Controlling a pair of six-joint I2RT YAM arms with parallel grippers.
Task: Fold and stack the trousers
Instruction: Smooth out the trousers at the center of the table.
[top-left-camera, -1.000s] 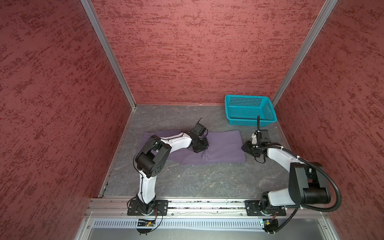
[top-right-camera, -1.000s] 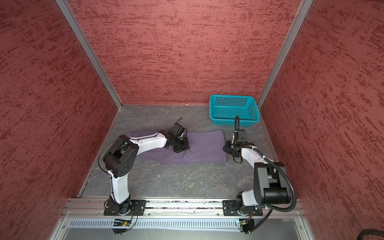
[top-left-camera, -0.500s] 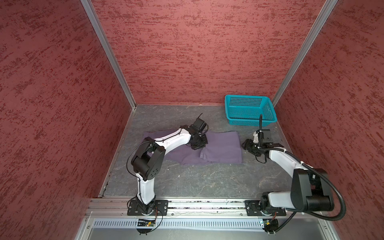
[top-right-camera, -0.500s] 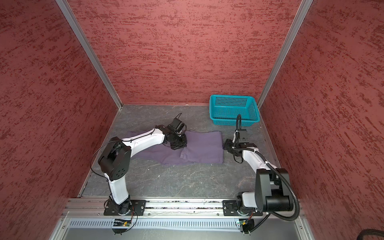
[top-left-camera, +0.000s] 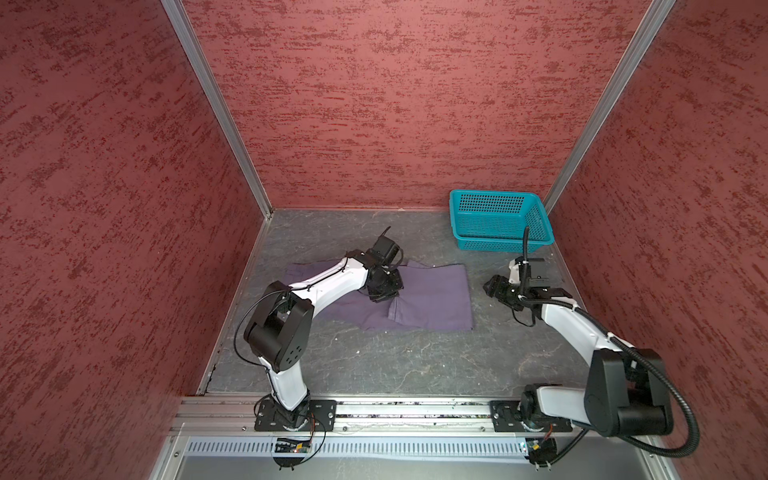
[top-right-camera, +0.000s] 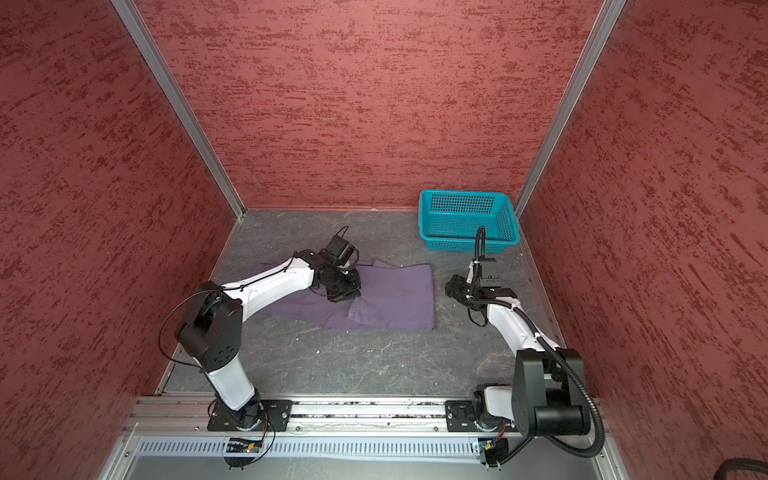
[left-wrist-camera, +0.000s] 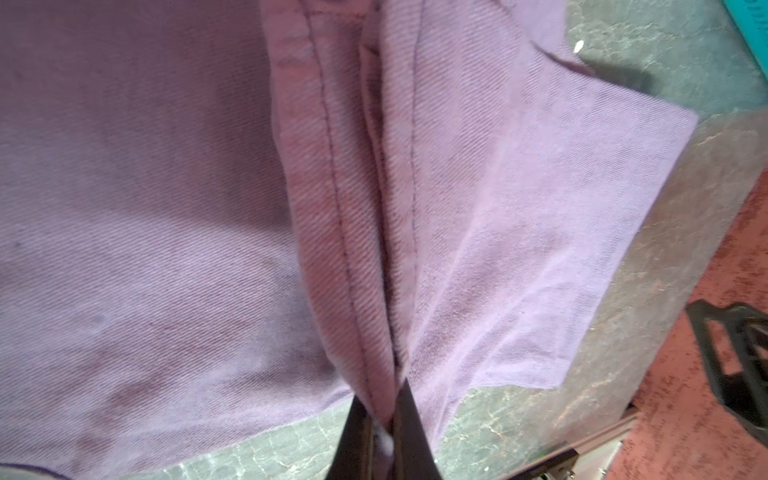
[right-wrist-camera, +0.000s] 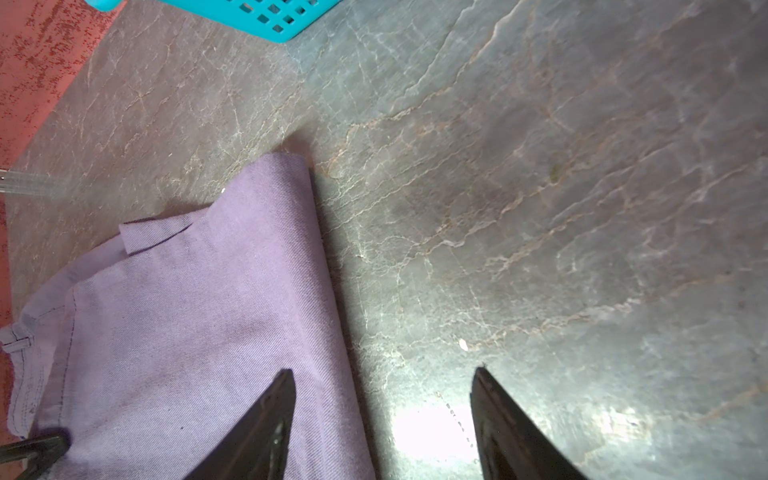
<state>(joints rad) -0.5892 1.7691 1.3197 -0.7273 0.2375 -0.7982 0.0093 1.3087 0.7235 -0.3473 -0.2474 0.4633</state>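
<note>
trousers (left-wrist-camera: 124, 208): matt twill cloth | basket (top-left-camera: 490, 216): perforated plastic | tabletop (right-wrist-camera: 540, 208): veined stone-look

Taking 12 o'clock as the back wall, the trousers (top-left-camera: 432, 299) lie flat on the table (top-left-camera: 374, 365) near its middle, their length running from 9 to 3 o'clock. The basket (top-left-camera: 494, 245) stands on the table between 1 and 2 o'clock of them, in the back corner, apart from the cloth. The left gripper (top-left-camera: 384, 293) sits on the trousers' middle, the right gripper (top-left-camera: 492, 286) near their 3 o'clock end, and the rail (top-left-camera: 415, 409) runs along the table's 6 o'clock edge.
</note>
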